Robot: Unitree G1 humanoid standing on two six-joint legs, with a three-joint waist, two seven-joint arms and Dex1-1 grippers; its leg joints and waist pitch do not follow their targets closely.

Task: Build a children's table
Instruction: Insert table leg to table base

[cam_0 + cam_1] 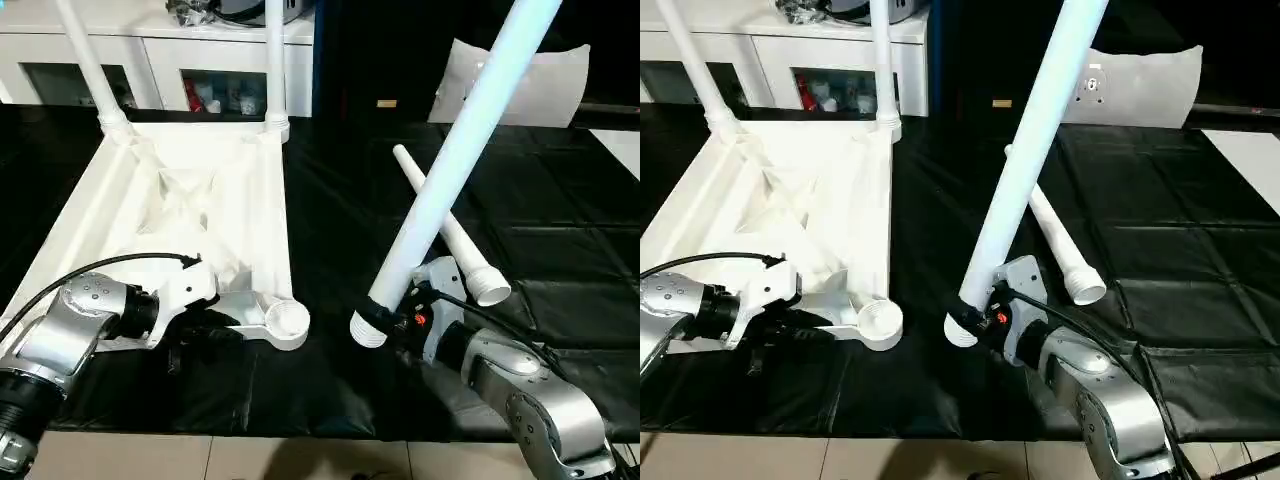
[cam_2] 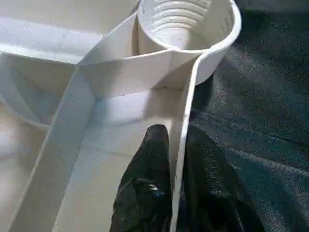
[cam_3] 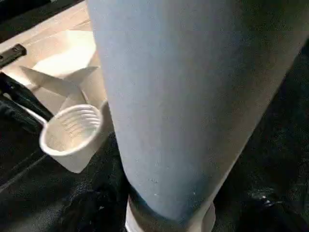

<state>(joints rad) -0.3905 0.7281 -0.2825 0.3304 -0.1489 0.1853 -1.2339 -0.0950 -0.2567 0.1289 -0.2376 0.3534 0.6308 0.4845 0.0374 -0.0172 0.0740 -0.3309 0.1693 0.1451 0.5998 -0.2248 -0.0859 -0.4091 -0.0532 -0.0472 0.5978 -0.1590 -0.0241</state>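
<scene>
The white table top (image 1: 120,215) lies upside down on the black mat, ribs facing up. Two legs (image 1: 275,60) stand in its far corner sockets. Its near right socket (image 1: 288,322) is empty, its threaded inside visible in the left wrist view (image 2: 186,19). My left gripper (image 2: 177,140) is shut on the table top's near rim, one finger on each side of the wall. My right gripper (image 1: 405,312) is shut on a third leg (image 1: 450,160), tilted up to the right, with its flared end (image 1: 367,328) just right of the empty socket. A fourth leg (image 1: 452,235) lies on the mat.
A white cabinet with glass doors (image 1: 150,55) stands behind the table top. A pale curved panel stands at the back right. The black mat (image 1: 570,230) ends near me at a pale tiled floor (image 1: 300,460).
</scene>
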